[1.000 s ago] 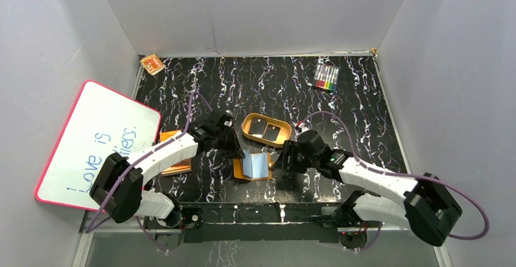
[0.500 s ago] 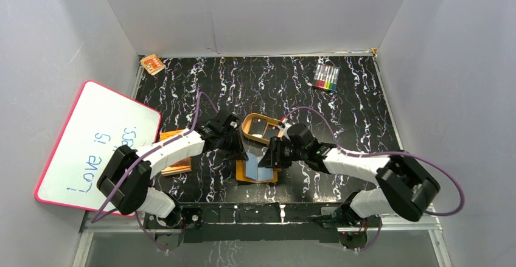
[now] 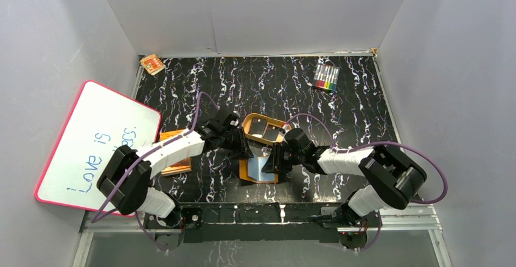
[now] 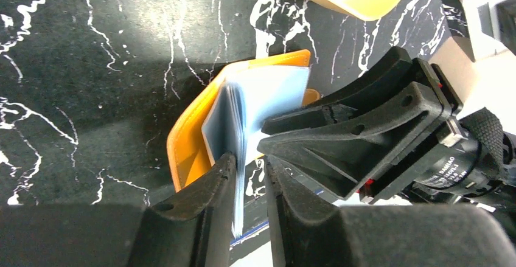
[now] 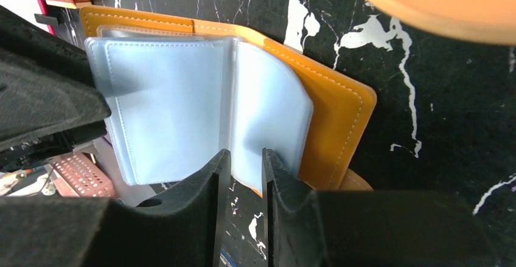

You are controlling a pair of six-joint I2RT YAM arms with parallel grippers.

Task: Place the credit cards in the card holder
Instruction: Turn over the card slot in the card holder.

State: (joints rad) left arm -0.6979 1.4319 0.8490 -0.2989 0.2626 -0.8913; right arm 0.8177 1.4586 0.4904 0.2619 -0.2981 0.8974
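The black, white-veined tabletop (image 3: 365, 115) is carrying everything, and a whiteboard (image 3: 91, 139) with blue handwriting is leaning at its left edge. Both arms are reaching in toward the middle of the near half.

The left claw (image 3: 243, 151) (image 4: 246, 160) is pinching the pale blue-grey sleeves (image 4: 268, 97) of the card holder (image 3: 258, 169) from the left, its fingers pressed almost together with only the leaf edges between them. The right claw (image 3: 272, 160) (image 5: 243, 154) is meeting it from the right, fingers still a little apart and closing on the lower edge of one sleeve leaf.

An orange printed booklet (image 3: 178, 168) is lying under the left forearm, partly hidden by it. The tan oval tray (image 3: 245, 127) is sitting just behind the two claws.

The card holder is lying open between the claws, its orange-brown cover (image 5: 328, 115) flat on the tabletop and the sleeves (image 5: 170, 109) being lifted and fanned apart above it.

A pack of coloured markers (image 3: 327, 77) is lying far back on the right.

The black credit cards (image 3: 258, 126) are resting inside the tray, apart from the card holder; the right arm is covering part of them.
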